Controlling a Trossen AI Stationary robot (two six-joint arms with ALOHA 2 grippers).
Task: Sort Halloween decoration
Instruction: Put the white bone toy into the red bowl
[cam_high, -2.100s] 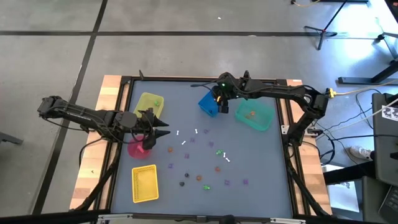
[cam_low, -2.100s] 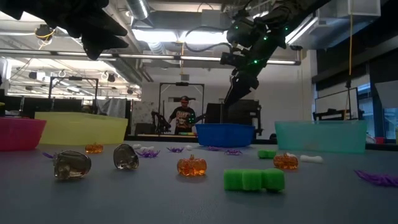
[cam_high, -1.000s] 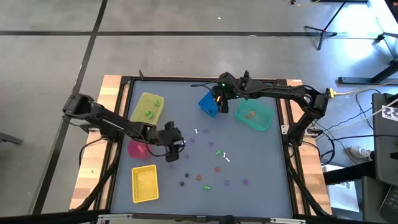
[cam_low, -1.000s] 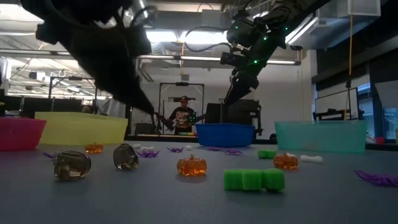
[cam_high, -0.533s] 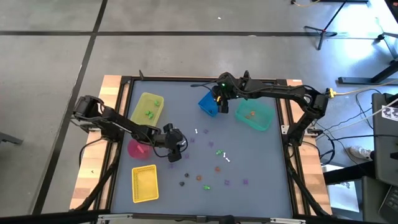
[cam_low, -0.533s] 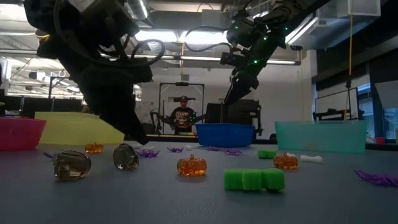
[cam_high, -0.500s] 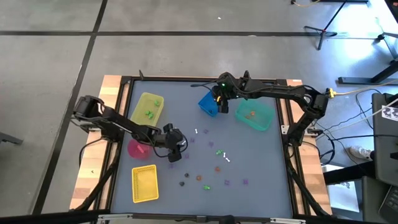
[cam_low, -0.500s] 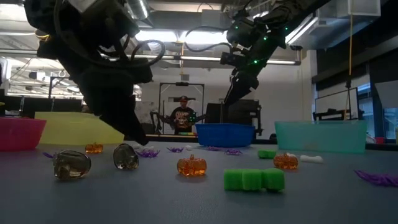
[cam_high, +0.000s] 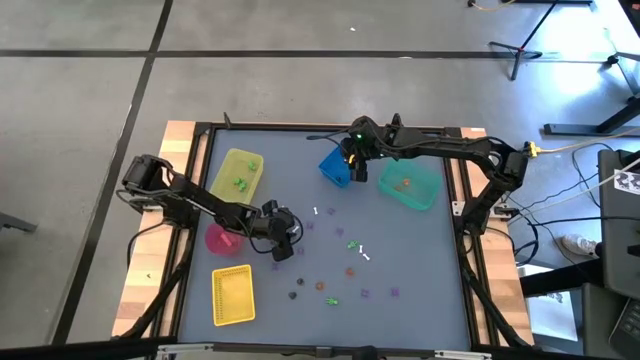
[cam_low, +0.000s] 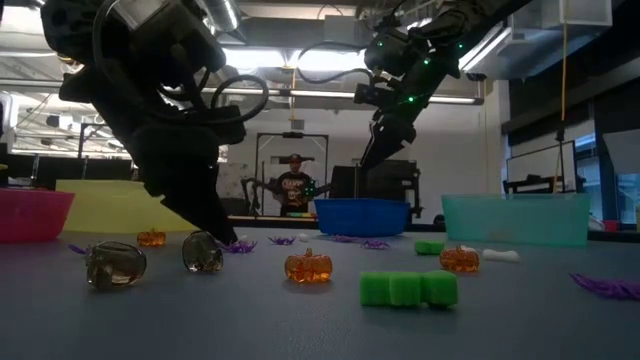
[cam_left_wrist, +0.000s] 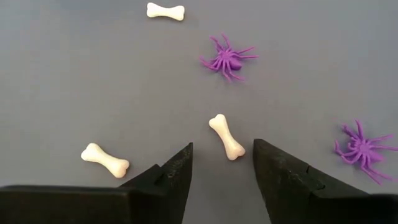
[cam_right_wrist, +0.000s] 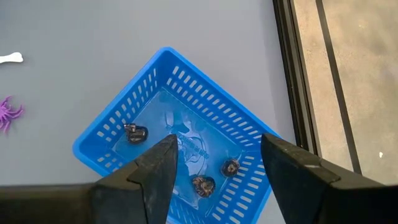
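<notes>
The left arm reaches across the worktop (cam_high: 420, 300), its left pincer (cam_left_wrist: 222, 163) lowered, partly open and empty, straddling a white bone (cam_left_wrist: 226, 136) among scattered trinkets; a second ago it was higher. The right pincer (cam_right_wrist: 214, 163) hangs open and empty over the blue bin (cam_right_wrist: 180, 134), unmoved.
</notes>
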